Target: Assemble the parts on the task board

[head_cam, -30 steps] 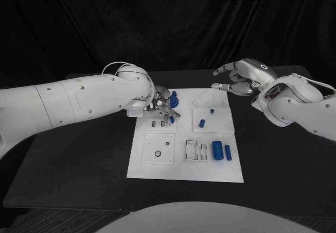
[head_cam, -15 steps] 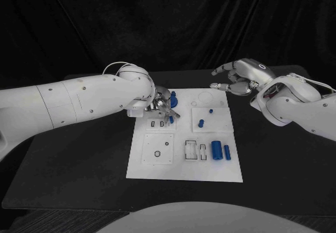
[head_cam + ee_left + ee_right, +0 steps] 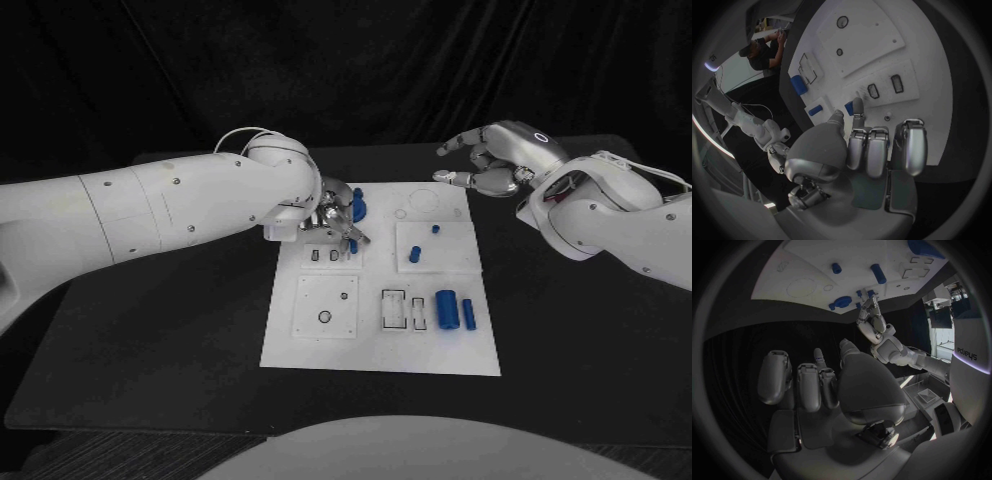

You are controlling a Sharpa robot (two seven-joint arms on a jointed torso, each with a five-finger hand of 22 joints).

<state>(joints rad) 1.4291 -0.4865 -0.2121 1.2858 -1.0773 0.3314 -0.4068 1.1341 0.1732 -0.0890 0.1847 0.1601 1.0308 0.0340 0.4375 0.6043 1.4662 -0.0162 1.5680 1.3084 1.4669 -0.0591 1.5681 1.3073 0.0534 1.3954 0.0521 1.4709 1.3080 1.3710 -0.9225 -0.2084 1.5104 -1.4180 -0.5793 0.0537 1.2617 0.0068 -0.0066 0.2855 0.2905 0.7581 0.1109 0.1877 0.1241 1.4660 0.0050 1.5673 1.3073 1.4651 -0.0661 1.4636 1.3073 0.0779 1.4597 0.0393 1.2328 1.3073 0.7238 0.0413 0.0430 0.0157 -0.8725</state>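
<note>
Black table (image 3: 159, 340) carries the white task board (image 3: 378, 350); left hand (image 3: 329, 222) has open fingers around a blue part (image 3: 353, 244), right hand (image 3: 498, 160) released

White task board (image 3: 378, 355) lies flat mid-table, long side running near to far. Two blue cylinder parts (image 3: 457, 308) lie side by side at its near right, next to rectangular slots (image 3: 402, 309). Smaller blue peg (image 3: 414, 254) sits at ctr-right, tiny one (image 3: 434, 228) just beyond. Blue piece (image 3: 358, 205) at far left.
</note>
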